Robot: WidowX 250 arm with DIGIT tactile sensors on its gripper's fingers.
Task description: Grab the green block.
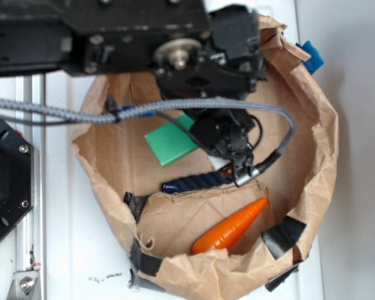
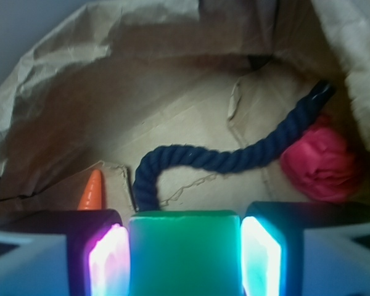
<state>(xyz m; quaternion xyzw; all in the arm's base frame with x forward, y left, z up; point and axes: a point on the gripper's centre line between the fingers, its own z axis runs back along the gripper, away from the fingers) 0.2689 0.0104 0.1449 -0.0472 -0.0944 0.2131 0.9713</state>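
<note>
Wrist view shows the gripper [image 2: 185,256] with both lit fingers [image 2: 108,262] pressed against the sides of the green block [image 2: 185,253], clamped on it. Beyond it a dark blue rope [image 2: 228,157] curves across the floor of the brown paper bag [image 2: 80,92], with a pink ball [image 2: 324,161] against the bag's right wall and an orange carrot [image 2: 91,191] near its left wall. From the exterior view, the block [image 1: 170,142] sits near the bag's [image 1: 319,144] middle, the carrot [image 1: 232,226] toward the bottom edge.
</note>
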